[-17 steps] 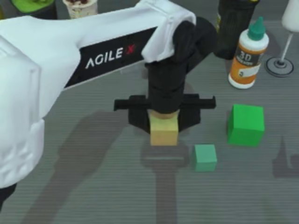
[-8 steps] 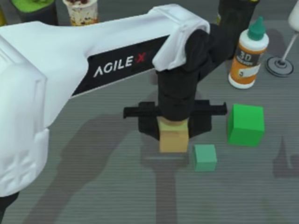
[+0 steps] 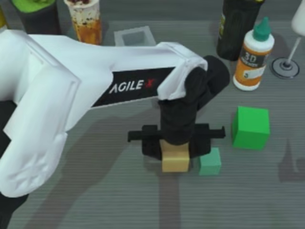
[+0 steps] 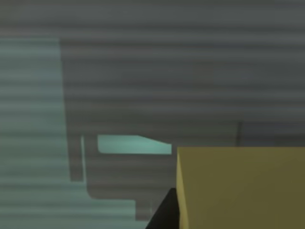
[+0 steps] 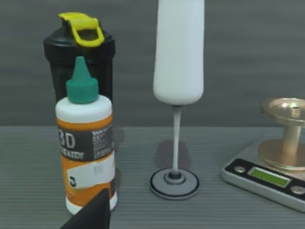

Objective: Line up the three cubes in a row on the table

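three cubes on the ribbed table (image 3: 95,200), the pale yellow one held by the left arm.

seen from above, the left gripper (image 3: 175,153) is clamped on the pale yellow cube (image 3: 175,160) near the table's middle, with the small teal-green cube (image 3: 210,161) just beside it toward the right edge and the larger bright green cube (image 3: 250,127) farther right and farther back. the left wrist view alone shows the yellow cube's face close up against teal. toward the far edge stand a glue bottle (image 3: 252,56), a dark shaker (image 3: 237,26), a stemmed glass (image 3: 289,64), a grey hollow block (image 3: 134,36) and a cup (image 3: 86,20). only the right wrist view shows a scale (image 5: 267,174) and the shaker's yellow cap; whether the right gripper is wide or narrow i cannot tell.
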`<state>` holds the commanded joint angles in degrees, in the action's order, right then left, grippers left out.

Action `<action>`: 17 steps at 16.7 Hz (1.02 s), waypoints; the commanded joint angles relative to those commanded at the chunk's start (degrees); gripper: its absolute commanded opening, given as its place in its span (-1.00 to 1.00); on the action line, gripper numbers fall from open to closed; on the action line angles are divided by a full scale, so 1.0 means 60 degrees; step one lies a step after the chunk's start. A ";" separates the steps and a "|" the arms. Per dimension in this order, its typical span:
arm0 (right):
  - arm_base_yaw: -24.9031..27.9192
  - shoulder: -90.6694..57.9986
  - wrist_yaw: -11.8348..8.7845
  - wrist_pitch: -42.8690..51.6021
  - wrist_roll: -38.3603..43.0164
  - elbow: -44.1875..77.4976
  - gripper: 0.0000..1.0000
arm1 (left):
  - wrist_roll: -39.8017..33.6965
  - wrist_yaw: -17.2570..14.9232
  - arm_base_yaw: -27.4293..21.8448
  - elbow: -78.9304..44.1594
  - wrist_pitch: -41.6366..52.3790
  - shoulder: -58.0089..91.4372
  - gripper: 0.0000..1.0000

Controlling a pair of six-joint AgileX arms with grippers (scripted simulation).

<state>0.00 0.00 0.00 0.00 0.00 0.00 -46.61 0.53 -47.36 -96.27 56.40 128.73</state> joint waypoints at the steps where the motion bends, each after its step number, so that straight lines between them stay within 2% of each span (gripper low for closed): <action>1: 0.0000 0.0000 0.0000 0.0000 0.0000 0.0000 1.00 | -0.0002 0.0002 -0.0001 0.0056 -0.0067 0.0020 -1.00; 4: 0.0000 0.0000 0.0000 0.0000 0.0000 0.0000 1.00 | -0.0002 0.0002 -0.0001 0.0056 -0.0067 0.0020 -1.00; 17: 0.0000 0.0000 0.0000 0.0000 0.0000 0.0000 1.00 | -0.0002 0.0002 -0.0001 0.0056 -0.0067 0.0020 0.96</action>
<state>0.00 0.00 0.00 0.00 0.00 0.00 -46.62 0.54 -47.37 -95.93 56.00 128.85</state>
